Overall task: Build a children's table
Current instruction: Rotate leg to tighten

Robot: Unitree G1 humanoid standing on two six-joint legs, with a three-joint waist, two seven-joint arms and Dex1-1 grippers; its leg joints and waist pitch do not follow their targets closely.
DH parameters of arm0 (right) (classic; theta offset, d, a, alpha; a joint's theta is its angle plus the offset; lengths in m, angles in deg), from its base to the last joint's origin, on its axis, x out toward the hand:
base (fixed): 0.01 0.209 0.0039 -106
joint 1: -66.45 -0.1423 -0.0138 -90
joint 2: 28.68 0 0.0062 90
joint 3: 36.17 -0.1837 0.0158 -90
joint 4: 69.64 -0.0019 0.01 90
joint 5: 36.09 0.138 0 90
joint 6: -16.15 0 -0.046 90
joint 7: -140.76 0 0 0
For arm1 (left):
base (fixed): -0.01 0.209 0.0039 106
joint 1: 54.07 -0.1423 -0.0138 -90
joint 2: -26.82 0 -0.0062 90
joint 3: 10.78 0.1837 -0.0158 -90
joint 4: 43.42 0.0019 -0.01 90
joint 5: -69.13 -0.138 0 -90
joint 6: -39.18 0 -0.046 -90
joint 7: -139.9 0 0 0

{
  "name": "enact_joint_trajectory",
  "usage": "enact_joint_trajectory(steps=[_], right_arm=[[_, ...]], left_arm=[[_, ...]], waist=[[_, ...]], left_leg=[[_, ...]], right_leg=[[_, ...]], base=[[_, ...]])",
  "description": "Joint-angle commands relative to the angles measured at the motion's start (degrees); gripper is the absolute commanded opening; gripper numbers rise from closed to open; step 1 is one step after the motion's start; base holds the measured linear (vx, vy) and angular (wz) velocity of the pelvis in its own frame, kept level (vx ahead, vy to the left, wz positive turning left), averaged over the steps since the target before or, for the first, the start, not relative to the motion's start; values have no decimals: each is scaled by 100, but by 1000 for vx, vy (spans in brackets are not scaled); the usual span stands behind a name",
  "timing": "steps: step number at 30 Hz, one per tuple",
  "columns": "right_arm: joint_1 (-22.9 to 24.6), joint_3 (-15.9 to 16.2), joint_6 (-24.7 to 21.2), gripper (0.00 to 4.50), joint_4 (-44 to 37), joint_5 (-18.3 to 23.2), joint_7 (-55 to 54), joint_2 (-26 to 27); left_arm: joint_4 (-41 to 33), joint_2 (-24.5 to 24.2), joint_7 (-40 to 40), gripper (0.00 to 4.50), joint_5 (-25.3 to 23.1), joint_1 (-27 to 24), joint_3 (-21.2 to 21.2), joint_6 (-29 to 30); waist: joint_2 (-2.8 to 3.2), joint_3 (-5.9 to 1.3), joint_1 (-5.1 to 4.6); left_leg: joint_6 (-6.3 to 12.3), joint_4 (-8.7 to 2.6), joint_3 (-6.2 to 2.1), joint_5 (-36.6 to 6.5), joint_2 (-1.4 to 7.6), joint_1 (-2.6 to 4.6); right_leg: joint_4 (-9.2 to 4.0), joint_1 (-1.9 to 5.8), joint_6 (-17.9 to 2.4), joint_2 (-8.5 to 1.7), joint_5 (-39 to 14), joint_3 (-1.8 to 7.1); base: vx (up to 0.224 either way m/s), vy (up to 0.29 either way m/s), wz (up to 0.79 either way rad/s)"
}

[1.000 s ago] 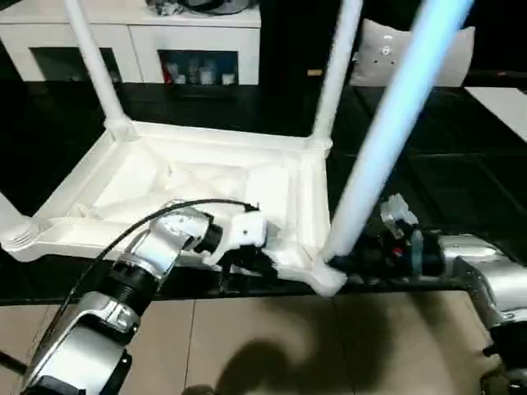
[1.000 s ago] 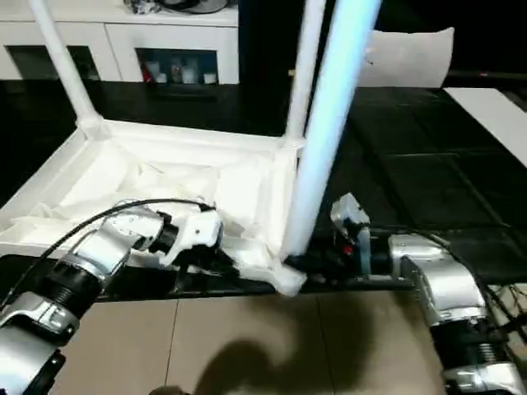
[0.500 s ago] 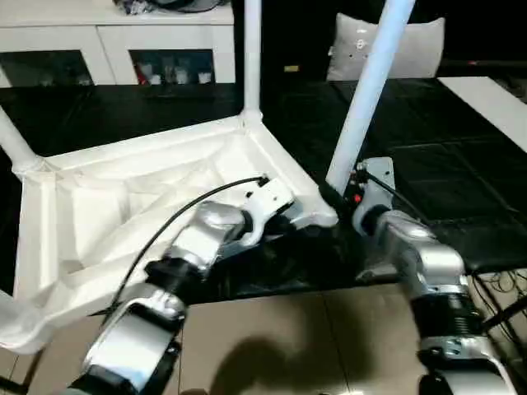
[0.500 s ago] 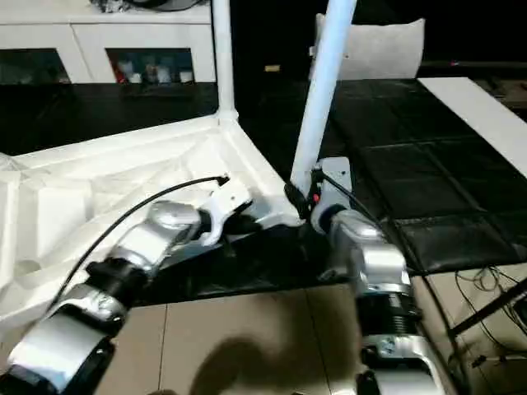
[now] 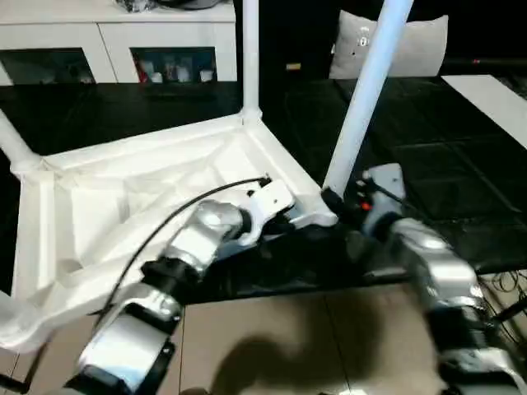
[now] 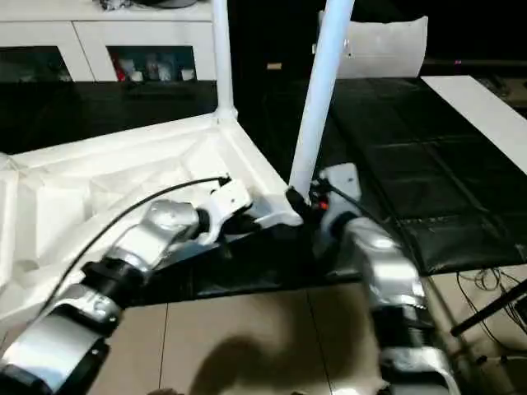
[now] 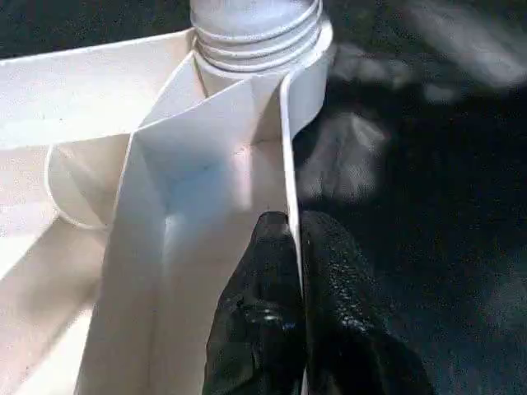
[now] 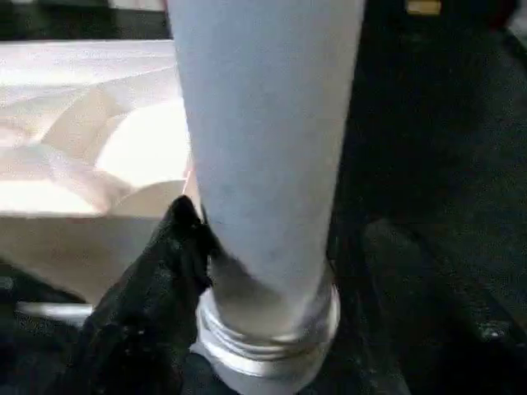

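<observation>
Since a second ago, tabletop [image 5: 123, 197] has swung round on the black desk [image 5: 461, 173].
Left tool [image 7: 292, 247] is clamped on its rim; right tool [image 8: 185, 226] sits at the near corner leg [image 5: 362, 90], fingers hard to read, with one finger [image 8: 177, 247] against it.

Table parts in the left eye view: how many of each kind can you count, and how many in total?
White ribbed plastic tabletop: 1
White tapered tube legs standing in corner sockets: 4
Total: 5
</observation>
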Motion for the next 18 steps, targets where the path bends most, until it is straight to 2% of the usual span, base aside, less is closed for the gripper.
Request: enact_joint_trajectory(steps=[1, 4, 7, 10, 13, 14, 16, 18], right_arm=[[199, 124, 36, 344, -267, 181, 969, -422], [330, 260, 76, 344, -417, 308, 1621, -756], [435, 461, 354, 344, -475, 332, 2317, -1116], [431, 561, 361, 308, -453, 436, 2825, -1331], [454, 644, 339, 284, -525, 499, 3172, -1461], [488, 750, 285, 271, -627, 559, 3496, -1570], [493, 793, 241, 256, -658, 597, 3631, -1599], [483, 891, 138, 229, -676, 707, 3856, -1634]], left_arm=[[-110, -250, -648, 0, 1, -105, 180, -507], [-107, -427, -989, 0, 3, -112, 289, -672], [-122, -637, -1522, 0, 15, -142, 462, -946], [-157, -811, -2020, 0, 18, -182, 589, -1195], [-226, -925, -2344, 0, 26, -216, 682, -1320], [-306, -1026, -2628, 0, 28, -245, 770, -1429], [-344, -1069, -2747, 0, 23, -253, 814, -1489], [-386, -1120, -2901, 0, 21, -236, 898, -1600]], waist=[[-87, -416, 54], [-86, -411, 83], [-80, -403, 114], [-89, -404, 153], [-89, -414, 199], [-104, -406, 217], [-90, -401, 246], [-105, -399, 292]], left_leg=[[491, -319, 36, -646, 52, 1], [525, -318, 34, -709, 72, 13], [493, -322, 33, -844, 91, 26], [489, -319, 41, -824, 98, 45], [509, -311, 35, -744, 111, 31], [525, -315, 38, -757, 120, 33], [524, -313, 43, -780, 126, 35], [485, -317, 44, -821, 128, 40]], right_leg=[[-379, 426, -1194, -254, -663, 218], [-374, 403, -1211, -249, -723, 213], [-390, 384, -1224, -272, -929, 215], [-379, 365, -1289, -269, -892, 219], [-332, 382, -1366, -268, -695, 213], [-332, 378, -1363, -269, -724, 211], [-338, 366, -1350, -278, -806, 217], [-342, 357, -1319, -281, -953, 215]], base=[[0, 0, 0], [0, 0, 0], [0, 0, 0], [0, 0, 0], [0, 0, 0], [0, 0, 0], [0, 0, 0], [0, 0, 0]])
